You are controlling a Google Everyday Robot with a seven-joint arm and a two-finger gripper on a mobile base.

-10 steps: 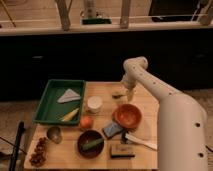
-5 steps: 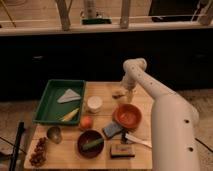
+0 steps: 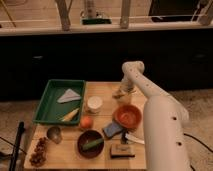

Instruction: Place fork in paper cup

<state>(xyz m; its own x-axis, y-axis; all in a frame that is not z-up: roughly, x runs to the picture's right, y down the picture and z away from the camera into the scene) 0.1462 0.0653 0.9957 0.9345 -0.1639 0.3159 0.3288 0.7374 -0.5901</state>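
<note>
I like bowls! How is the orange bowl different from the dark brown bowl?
The orange bowl is bright; the dark brown bowl is dark. The orange bowl looks empty; the dark brown bowl holds something green. The orange bowl sits nearer the hand, which is over the table's far edge. Both are round.
</note>
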